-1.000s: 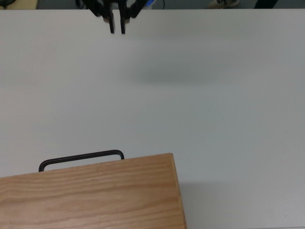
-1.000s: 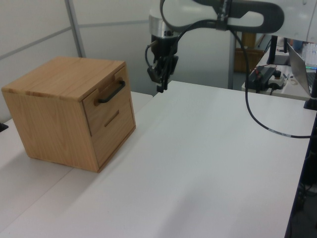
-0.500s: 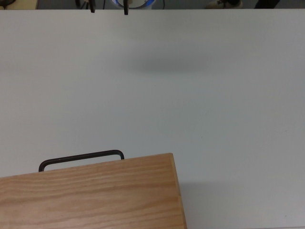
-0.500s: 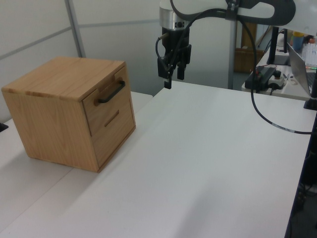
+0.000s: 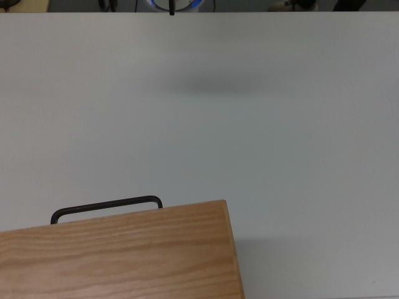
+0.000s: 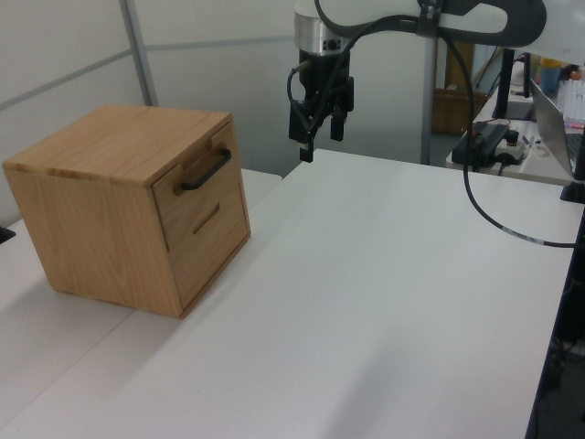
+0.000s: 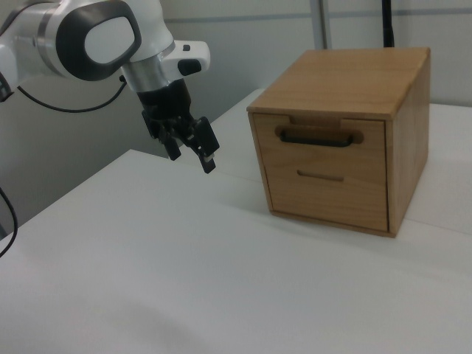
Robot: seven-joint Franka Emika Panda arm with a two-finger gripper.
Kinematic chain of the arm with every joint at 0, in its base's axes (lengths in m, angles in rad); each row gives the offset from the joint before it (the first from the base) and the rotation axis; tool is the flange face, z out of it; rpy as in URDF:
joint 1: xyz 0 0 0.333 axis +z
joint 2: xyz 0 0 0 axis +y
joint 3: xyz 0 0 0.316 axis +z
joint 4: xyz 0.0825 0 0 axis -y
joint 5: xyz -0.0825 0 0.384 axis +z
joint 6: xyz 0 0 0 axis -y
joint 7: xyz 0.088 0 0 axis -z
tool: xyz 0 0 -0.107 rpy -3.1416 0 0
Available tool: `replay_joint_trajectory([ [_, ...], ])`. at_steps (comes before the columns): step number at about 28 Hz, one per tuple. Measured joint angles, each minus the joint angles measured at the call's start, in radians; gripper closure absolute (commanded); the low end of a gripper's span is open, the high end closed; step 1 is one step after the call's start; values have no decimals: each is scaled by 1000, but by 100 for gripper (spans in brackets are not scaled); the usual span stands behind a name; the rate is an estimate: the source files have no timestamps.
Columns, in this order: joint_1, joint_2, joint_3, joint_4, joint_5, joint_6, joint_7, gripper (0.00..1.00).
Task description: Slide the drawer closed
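Observation:
The drawer (image 7: 321, 144) is the upper front panel of the wooden cabinet (image 6: 101, 210); its front sits about level with the cabinet face. None of its box walls show. Its black bar handle (image 7: 317, 136) sticks out from the front, also visible as the handle (image 5: 106, 205) past the cabinet top in the top view and as the handle (image 6: 207, 169) in the left view. My gripper (image 6: 321, 140) hangs in the air above the white table, well away from the cabinet, open and holding nothing. In the right view the gripper (image 7: 192, 156) is left of the drawer.
A second, lower drawer front with a thin slot (image 7: 321, 175) sits under the upper one. The white table (image 6: 384, 293) spreads wide in front of the cabinet. A black cable (image 6: 475, 206) hangs from the arm, and equipment stands at the left view's far right.
My fingers, close together one second ago, now stand apart. The gripper has risen and drawn back from the cabinet, nearly leaving the top view. The drawer has not moved.

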Motion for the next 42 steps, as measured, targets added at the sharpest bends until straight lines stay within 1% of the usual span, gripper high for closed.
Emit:
replay_joint_trajectory([
  [24, 0, 0, 2, 0, -14, -3, 0, 0],
  [42, 0, 0, 2, -1, -57, -7, 0, 0],
])
